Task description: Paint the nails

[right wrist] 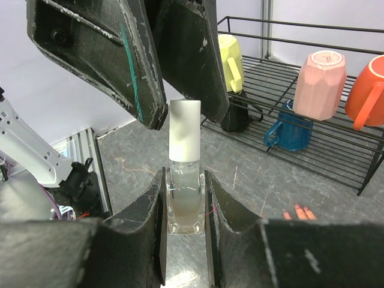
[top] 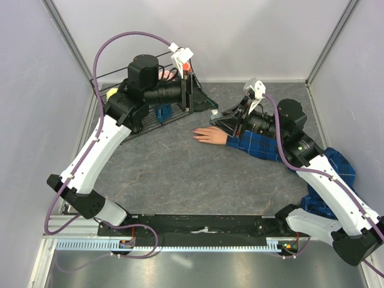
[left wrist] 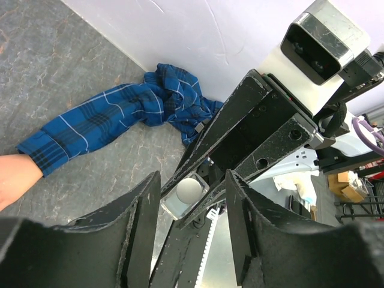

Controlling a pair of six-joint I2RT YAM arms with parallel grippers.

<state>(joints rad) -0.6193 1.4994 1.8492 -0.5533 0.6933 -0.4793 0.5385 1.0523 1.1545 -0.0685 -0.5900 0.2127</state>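
Note:
The peach-pink fake hand (top: pixel 210 135) lies flat on the grey table, coming out of a blue plaid sleeve (top: pixel 258 146). Its fingertips (right wrist: pixel 298 212) show in the right wrist view, but the nails are too small to make out. My right gripper (top: pixel 217 115) (right wrist: pixel 184 177) is shut on a small clear bottle (right wrist: pixel 185 207) and holds it high above the hand. The bottle's white cap (right wrist: pixel 184 138) (left wrist: pixel 189 192) points toward my left gripper (top: pixel 210 108) (left wrist: pixel 192 198). That gripper is open, one finger on each side of the cap, with gaps showing.
A black wire rack (top: pixel 138 114) stands at the back left and holds yellow (right wrist: pixel 231 54), pink (right wrist: pixel 318 75), orange (right wrist: pixel 369 90) and blue (right wrist: pixel 288 129) mugs. The rest of the plaid shirt is bunched by the right wall (top: pixel 336 174) (left wrist: pixel 174 90).

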